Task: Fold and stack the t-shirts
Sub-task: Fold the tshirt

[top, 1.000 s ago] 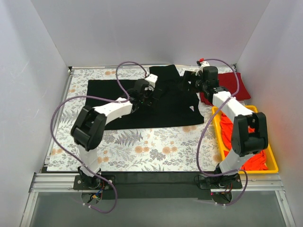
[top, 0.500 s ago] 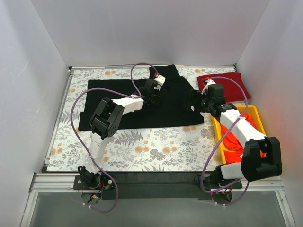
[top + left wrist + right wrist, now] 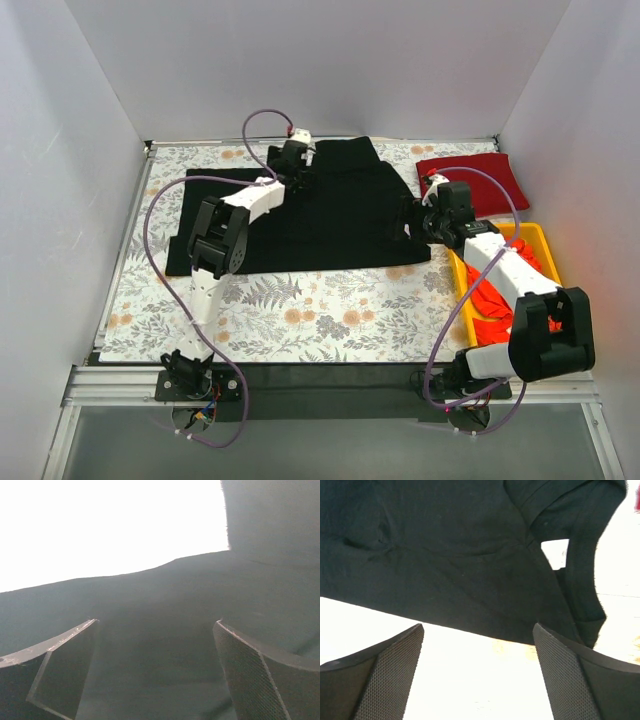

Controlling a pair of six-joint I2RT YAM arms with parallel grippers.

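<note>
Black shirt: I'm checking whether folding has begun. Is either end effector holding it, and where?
Nothing is held: the left end effector and right end effector are both open and empty at the black shirt.

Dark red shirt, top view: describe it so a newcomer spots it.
Find the yellow bin at the right edge of the floral table cover. Just past its far end, in the far right corner, lies the dark red t-shirt, folded flat. The black t-shirt beside it is spread wide; the orange-red shirts sit heaped in the bin.

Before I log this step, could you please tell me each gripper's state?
Left gripper: open, holding nothing, over the black t-shirt.
Right gripper: open, holding nothing.
</note>
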